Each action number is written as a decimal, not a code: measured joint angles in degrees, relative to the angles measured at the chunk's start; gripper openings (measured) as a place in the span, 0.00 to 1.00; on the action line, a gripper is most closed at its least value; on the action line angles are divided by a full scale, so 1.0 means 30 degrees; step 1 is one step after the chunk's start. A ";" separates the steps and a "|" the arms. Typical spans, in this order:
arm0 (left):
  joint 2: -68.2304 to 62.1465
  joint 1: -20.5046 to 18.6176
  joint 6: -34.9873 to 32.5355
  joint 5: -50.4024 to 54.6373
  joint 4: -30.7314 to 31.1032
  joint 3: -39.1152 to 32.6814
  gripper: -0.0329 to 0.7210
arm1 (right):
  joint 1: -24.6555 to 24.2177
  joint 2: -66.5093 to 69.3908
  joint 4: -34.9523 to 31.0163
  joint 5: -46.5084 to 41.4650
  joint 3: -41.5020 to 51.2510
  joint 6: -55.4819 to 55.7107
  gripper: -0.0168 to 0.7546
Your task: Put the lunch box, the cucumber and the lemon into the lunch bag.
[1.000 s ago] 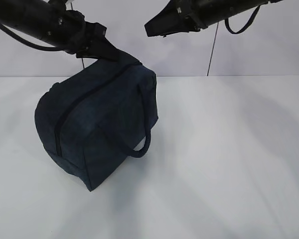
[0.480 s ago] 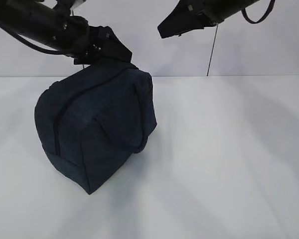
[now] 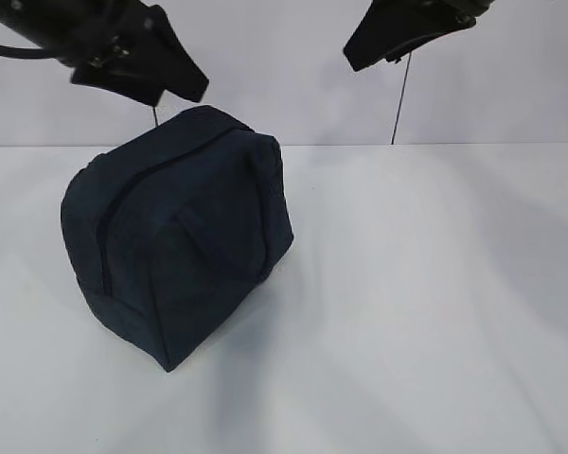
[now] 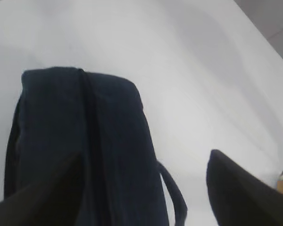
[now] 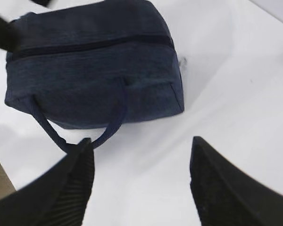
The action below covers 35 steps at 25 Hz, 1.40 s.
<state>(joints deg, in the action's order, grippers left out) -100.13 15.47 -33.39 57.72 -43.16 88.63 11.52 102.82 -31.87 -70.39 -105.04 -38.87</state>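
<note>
Exterior view: lunch bag (image 3: 175, 246) apparently zipped.

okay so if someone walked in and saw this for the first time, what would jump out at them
The dark navy lunch bag stands out first, zipped shut and sitting alone left of centre on the white table. Above it hang two black grippers, the left gripper over the bag's top and the right gripper off to the side, both open and holding nothing.
</note>
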 joint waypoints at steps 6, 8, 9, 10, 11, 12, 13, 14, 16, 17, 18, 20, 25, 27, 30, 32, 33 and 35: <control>0.3228 0.0565 0.5344 0.3976 0.5903 0.0000 0.82 | 0.2636 -0.1408 0.6112 -0.0254 0.0076 0.5793 0.65; 0.4389 0.0836 0.7012 0.4220 0.7725 -0.0039 0.82 | 0.3499 -0.2161 0.7565 -0.0295 0.0457 0.7424 0.65; 0.5134 0.0933 0.7536 0.4305 0.8432 -0.0125 0.82 | 0.3844 -0.2602 0.7959 -0.0335 0.0712 0.7970 0.65; 0.5962 0.1030 0.8003 0.4357 0.8853 -0.0338 0.82 | 0.4211 -0.3206 0.8364 -0.0335 0.1096 0.8372 0.65; 0.6860 0.1063 0.8304 0.4357 0.9172 -0.0621 0.81 | 0.4498 -0.3895 0.8688 -0.0364 0.1563 0.8830 0.65; 0.7667 0.1103 0.8476 0.4371 0.9305 -0.0949 0.80 | 0.4687 -0.4527 0.8872 -0.0364 0.2152 0.9207 0.65; 0.8670 0.1103 0.8573 0.4417 0.9351 -0.1449 0.80 | 0.4833 -0.5374 0.9010 -0.0364 0.2723 0.9433 0.65; 0.9726 0.1103 0.8649 0.4448 0.9391 -0.2076 0.79 | 0.4918 -0.6258 0.9082 -0.0364 0.3485 0.9579 0.65; 1.1736 0.1103 0.8690 0.4533 0.9463 -0.3481 0.79 | 0.4967 -0.8233 0.9133 -0.0364 0.5077 0.9755 0.65; 1.2868 0.1103 0.8733 0.4616 0.9508 -0.4320 0.79 | 0.4967 -0.9301 0.9218 -0.0404 0.6001 0.9843 0.65; 1.4004 0.1103 0.8732 0.4662 0.9572 -0.5174 0.79 | 0.4967 -1.0230 0.9235 -0.0404 0.6949 0.9844 0.65; 1.6068 0.1103 0.8732 0.4757 0.9701 -0.6634 0.78 | 0.4967 -1.2355 0.9257 -0.0436 0.8675 0.9844 0.65; 2.0984 0.1132 0.8732 0.4446 1.0231 -0.9845 0.78 | 0.4967 -1.7909 0.9714 0.0580 1.3087 0.9844 0.65; 2.2428 0.1132 0.8732 0.3842 1.0552 -1.1084 0.78 | 0.4967 -2.0055 0.9966 0.1319 1.4753 0.9844 0.65; 2.4210 0.1150 0.8732 0.2913 1.0939 -1.3097 0.78 | 0.4967 -2.2727 1.0206 0.2363 1.7335 0.9844 0.65; 2.5145 0.1150 0.8732 0.2258 1.0985 -1.4523 0.78 | 0.4967 -2.4157 1.0233 0.2961 1.8756 0.9871 0.65; 2.5502 0.1150 0.8732 0.1870 1.1013 -1.5104 0.78 | 0.4967 -2.4731 1.0233 0.3239 1.9489 0.9871 0.65; 2.6035 0.1150 0.8732 0.1144 1.1160 -1.6476 0.78 | 0.4967 -2.5900 1.0380 0.3706 2.0867 0.9871 0.65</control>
<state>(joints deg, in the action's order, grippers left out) -22.03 18.92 -7.19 61.15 -9.68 39.21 26.42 25.13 -0.73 -59.27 -42.44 -9.25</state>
